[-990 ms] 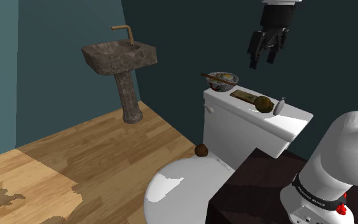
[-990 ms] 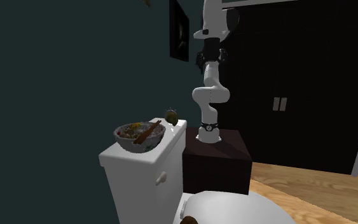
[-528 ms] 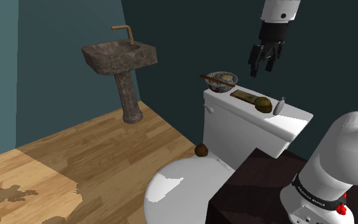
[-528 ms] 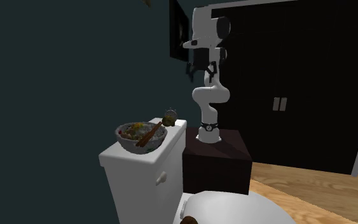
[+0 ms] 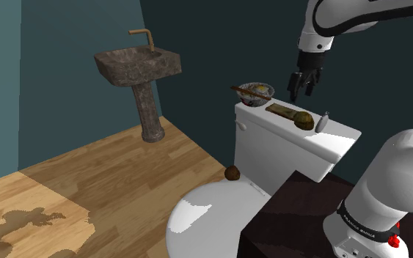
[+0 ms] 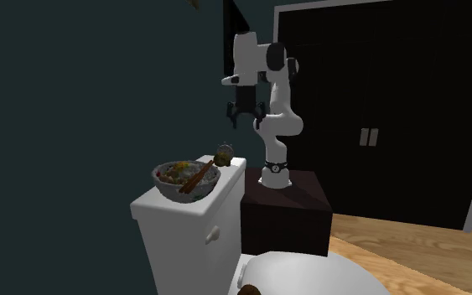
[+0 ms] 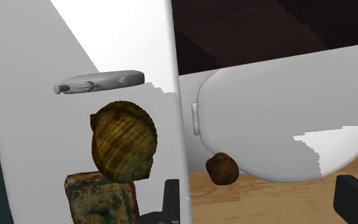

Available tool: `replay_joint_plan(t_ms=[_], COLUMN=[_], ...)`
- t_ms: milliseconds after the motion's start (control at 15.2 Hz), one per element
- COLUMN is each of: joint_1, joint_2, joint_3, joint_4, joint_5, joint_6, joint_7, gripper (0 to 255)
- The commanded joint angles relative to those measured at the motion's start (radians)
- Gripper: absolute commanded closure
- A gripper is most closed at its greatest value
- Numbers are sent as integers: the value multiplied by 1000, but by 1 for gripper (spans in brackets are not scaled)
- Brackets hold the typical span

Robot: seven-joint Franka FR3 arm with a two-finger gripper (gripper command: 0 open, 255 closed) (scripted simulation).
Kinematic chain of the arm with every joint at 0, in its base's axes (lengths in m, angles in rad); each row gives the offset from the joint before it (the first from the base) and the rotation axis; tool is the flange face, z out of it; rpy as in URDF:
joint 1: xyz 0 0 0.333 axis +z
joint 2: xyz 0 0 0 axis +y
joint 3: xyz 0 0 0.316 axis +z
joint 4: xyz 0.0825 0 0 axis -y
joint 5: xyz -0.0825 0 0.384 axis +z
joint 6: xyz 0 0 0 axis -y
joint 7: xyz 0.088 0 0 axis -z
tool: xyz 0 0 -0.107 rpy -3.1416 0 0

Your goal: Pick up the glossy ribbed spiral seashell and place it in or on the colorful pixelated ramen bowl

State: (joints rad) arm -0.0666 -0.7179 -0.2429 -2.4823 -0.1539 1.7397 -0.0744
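We see the claw (image 5: 301, 89) open and empty, hanging above the tank (image 5: 267, 143). The shell (image 5: 304, 119) sits on the tank lid, well apart from the bowl (image 5: 257, 91) at the shoulder view's left end.

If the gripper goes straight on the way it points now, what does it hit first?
Probably the front edge of the tank lid, beside the shell: one finger of the gripper lines up with that edge, the other hangs out over the toilet lid lower down. Depth is hard to judge.
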Motion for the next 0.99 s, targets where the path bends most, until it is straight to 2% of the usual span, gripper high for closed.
replay_joint_plan(t_ms=[0,462,924], joint_1=[-11,-36,-39], joint_2=[44,220,254], joint_3=[-39,-165,-186], joint_4=[-6,-17,-88], joint_5=[-24,-79,-89], joint_6=[46,221,325], joint_7=[-37,-151,-152], gripper=[0,0,0])
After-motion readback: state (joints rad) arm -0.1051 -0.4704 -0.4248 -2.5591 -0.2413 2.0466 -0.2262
